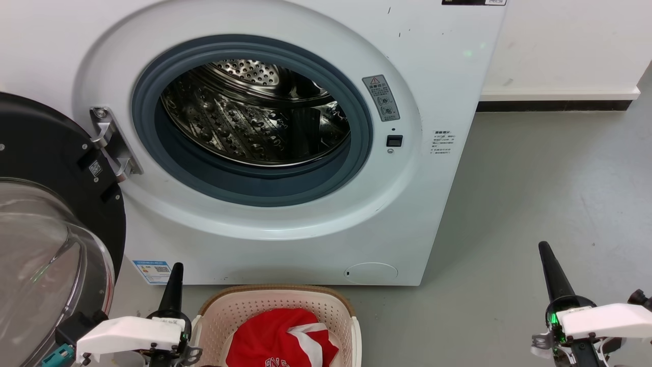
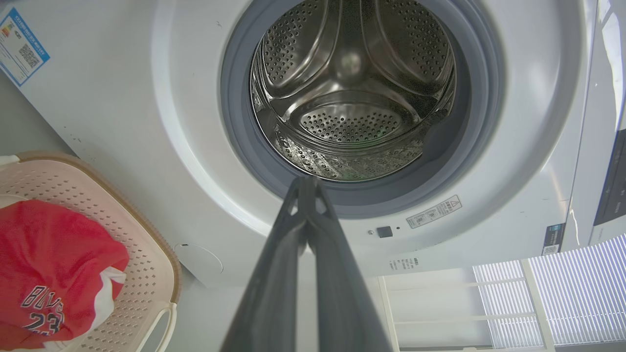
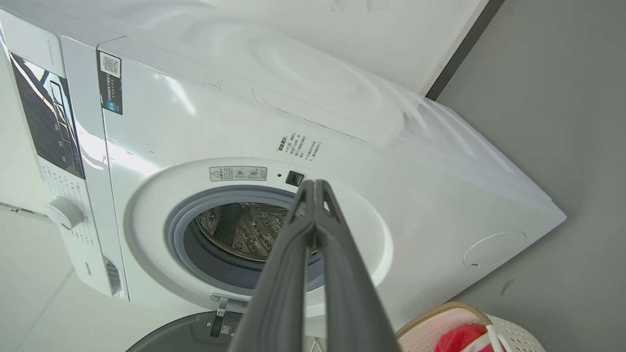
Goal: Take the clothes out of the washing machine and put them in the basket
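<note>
The white washing machine point(image 1: 285, 239) stands with its door swung open to the left, and its steel drum point(image 1: 254, 117) holds nothing I can see. In front of it sits the cream basket point(image 1: 277, 300) with red clothes point(image 1: 275, 339) bunched inside; the red clothes point(image 2: 49, 274) show printed lettering and a number in the left wrist view. My left gripper point(image 1: 177, 266) is shut and empty just left of the basket. My right gripper point(image 1: 544, 245) is shut and empty over the floor to the right of the machine. Both point up toward the washer front.
The black-rimmed glass door point(image 1: 46, 244) hangs open at the left, close to my left arm. Grey floor point(image 1: 535, 193) stretches to the right of the machine up to a white wall with a dark skirting point(image 1: 555, 105).
</note>
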### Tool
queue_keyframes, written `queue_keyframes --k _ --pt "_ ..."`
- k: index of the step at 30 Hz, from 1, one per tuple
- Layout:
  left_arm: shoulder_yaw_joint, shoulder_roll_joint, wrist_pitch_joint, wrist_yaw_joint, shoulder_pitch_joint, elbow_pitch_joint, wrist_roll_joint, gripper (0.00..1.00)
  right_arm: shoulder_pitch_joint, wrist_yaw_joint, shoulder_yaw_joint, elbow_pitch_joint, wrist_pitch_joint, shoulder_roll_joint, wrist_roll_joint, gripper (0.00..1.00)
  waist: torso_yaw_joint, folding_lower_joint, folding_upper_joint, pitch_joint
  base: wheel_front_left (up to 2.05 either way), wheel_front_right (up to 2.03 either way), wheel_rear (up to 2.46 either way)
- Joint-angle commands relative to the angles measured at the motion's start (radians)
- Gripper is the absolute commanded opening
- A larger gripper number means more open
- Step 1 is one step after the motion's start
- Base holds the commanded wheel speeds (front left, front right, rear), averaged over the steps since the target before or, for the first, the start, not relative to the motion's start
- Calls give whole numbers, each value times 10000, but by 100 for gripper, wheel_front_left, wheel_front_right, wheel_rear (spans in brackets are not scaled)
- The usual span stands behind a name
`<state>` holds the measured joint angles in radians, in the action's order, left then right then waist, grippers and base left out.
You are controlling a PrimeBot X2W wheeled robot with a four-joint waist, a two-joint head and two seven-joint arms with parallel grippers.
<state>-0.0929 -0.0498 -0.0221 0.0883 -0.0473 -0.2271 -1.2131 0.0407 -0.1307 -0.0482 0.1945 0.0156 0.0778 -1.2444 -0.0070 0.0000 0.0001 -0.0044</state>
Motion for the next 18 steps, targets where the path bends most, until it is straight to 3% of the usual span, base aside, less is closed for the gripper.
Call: queue_keyframes --k 1,18 --pt "-26 -9 -62 81 -237 33 -279 0 245 -2 -28 -7 -73 57 -303 0 3 0 -1 3 0 0 0" --pt "-115 -8 -445 238 -432 -67 -1851 0 463 -2 -147 209 -476 29 -1870 0 28 0 -1 30 0 0 0"
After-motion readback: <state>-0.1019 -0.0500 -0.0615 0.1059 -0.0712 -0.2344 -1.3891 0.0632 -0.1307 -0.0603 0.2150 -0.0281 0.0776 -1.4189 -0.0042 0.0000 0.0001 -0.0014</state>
